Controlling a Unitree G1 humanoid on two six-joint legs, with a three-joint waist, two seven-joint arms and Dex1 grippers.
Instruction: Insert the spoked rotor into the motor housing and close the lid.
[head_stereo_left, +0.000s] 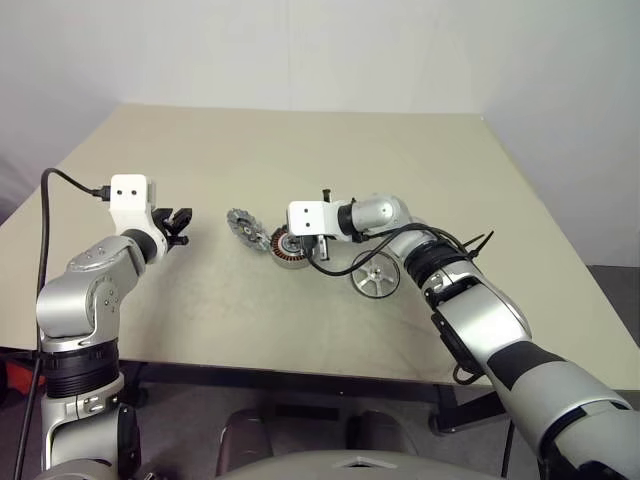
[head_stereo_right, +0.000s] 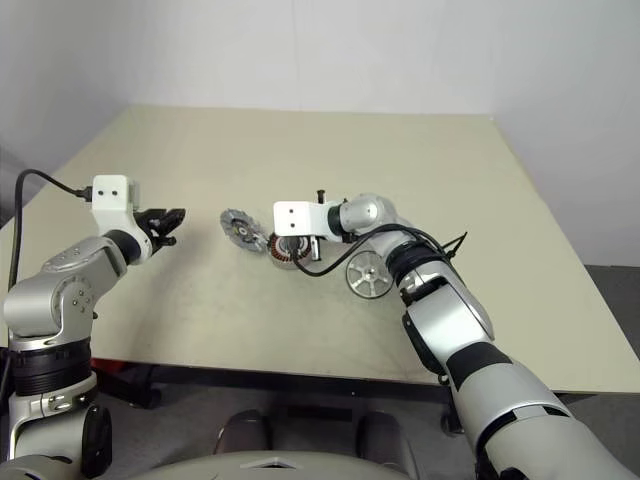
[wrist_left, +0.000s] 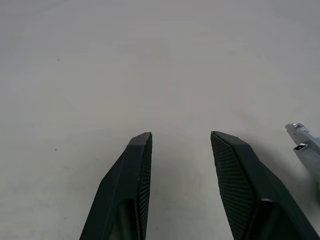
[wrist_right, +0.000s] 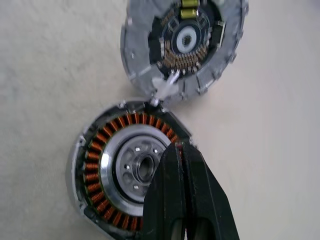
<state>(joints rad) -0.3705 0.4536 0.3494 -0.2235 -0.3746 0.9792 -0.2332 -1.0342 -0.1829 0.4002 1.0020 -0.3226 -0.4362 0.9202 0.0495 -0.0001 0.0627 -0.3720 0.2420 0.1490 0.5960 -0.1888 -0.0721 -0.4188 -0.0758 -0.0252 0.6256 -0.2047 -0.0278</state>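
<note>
Three motor parts lie mid-way on a beige table before white walls.

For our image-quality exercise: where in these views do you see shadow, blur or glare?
Left eye view: even light, soft shadow under the spoked rotor. Right wrist view: the lid slightly soft, the motor housing sharper. Left wrist view: plain table, no glare.

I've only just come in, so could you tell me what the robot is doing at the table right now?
It is assembling a small motor. The right gripper, shut and empty, hovers over the housing, whose copper windings lie open. The lid lies just beside the housing, opened away from it, and the rotor lies on the table, not yet inserted. The left gripper is open over bare table.
</note>
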